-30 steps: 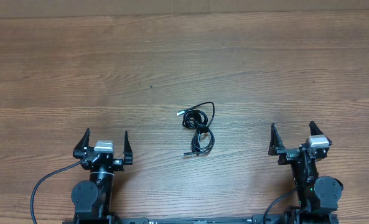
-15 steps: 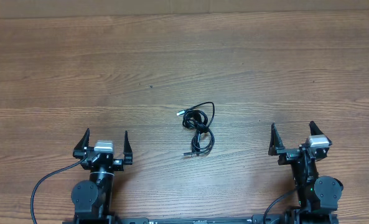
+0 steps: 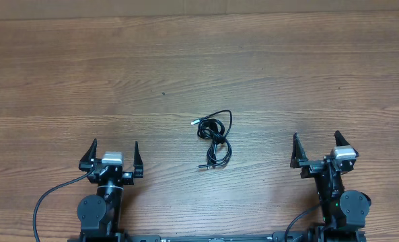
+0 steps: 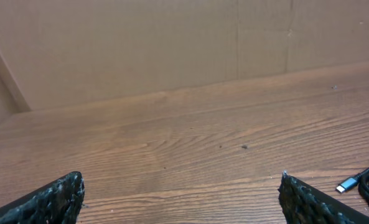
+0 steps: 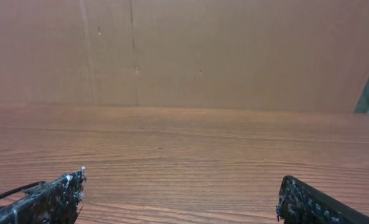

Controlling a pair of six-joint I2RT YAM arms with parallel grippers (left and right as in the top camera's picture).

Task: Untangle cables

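Nothing shifts: left pincer (image 3: 114, 144) and right pincer (image 3: 315, 135) gape empty; grabbing thin black looped cables (image 3: 215, 138) mid-bundle could tighten knots

No text, label, brand, number or sign could be read in any view: nothing legible stood on the desk (image 3: 199, 67), on the arms, or on the brown wall (image 4: 140, 43) behind.
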